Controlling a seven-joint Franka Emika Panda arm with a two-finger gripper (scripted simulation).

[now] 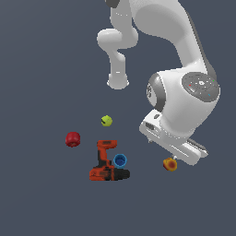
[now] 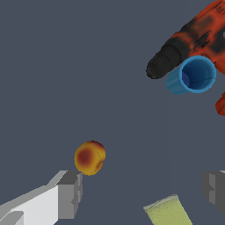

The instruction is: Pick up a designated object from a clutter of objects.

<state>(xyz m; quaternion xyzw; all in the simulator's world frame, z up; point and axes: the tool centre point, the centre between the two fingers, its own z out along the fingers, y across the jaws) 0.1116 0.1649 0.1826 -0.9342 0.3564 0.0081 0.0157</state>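
Note:
The designated object [image 1: 170, 164] is a small orange-yellow fruit with red patches, lying on the floor at the exterior view's right, partly under my hand. In the wrist view the fruit [image 2: 89, 157] sits just beside one grey finger [image 2: 69, 193], outside the gap. My gripper [image 2: 140, 193] is open wide and holds nothing; the other finger [image 2: 214, 190] shows at the frame's edge. The clutter of objects lies toward the exterior view's left: an orange-black power drill [image 1: 107, 163] with a blue cup [image 1: 120, 160] against it.
A dark-red round object [image 1: 73, 138] and a yellow-green ball [image 1: 106, 120] lie apart beyond the drill [image 2: 193, 39]. The blue cup [image 2: 193, 74] stands upright. A pale green flat square [image 2: 169, 211] lies between the fingers. The arm's base [image 1: 118, 82] stands behind.

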